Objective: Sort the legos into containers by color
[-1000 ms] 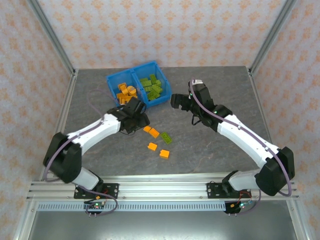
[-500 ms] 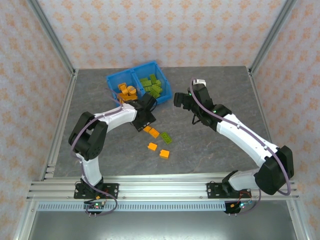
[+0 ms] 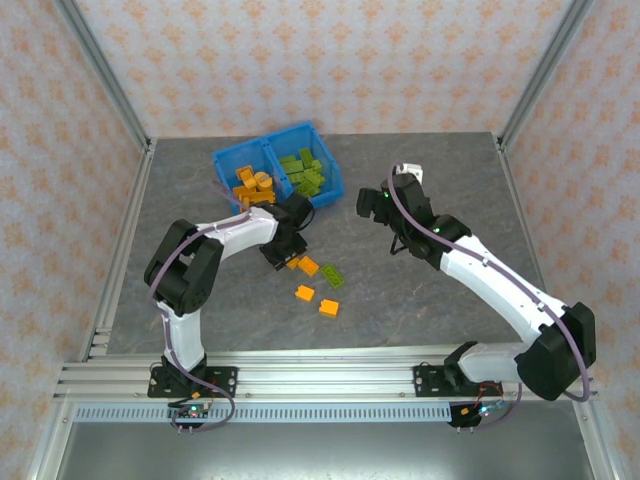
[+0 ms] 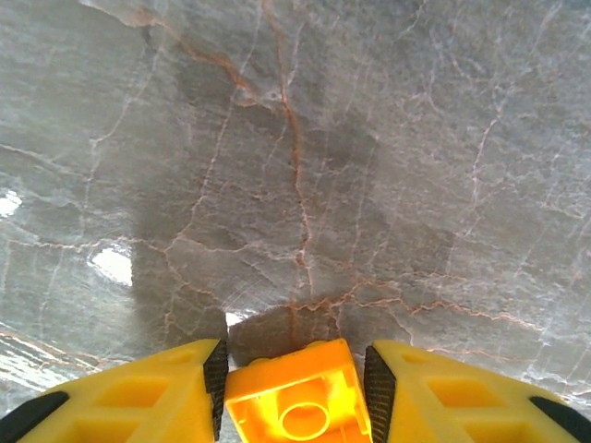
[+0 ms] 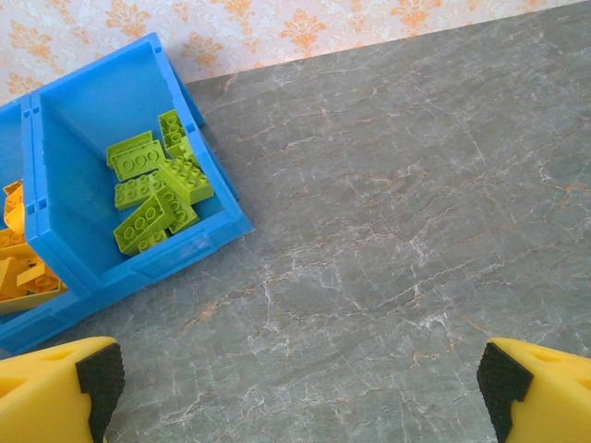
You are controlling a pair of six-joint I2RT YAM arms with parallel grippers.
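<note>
My left gripper [image 4: 295,365] has its pads [image 4: 215,378] set against both sides of an orange brick [image 4: 295,406], so I read it as clamped on that brick, low over the grey table [image 4: 369,138]. The brick sits right at the fingertips, hollow underside towards the wrist camera. That shallow hold is my main worry: on the lift the brick could pivot or slip out. From above, this gripper is working at the left end of the loose bricks [image 3: 304,293], with another orange piece [image 3: 309,266] just beside it and a green brick [image 3: 333,275] a little further right, so a skewed lift may drag or scatter them. The blue bin [image 3: 225,160] lies just beyond on the far side, orange pieces in its left compartment [image 3: 250,183] and green ones in its right compartment [image 3: 305,172]. A low carry might clip the near wall, and a late release would drop orange among green. My right gripper [image 3: 375,203] hangs empty, jaws spread wide, right of the bin and close enough to cross paths
</note>
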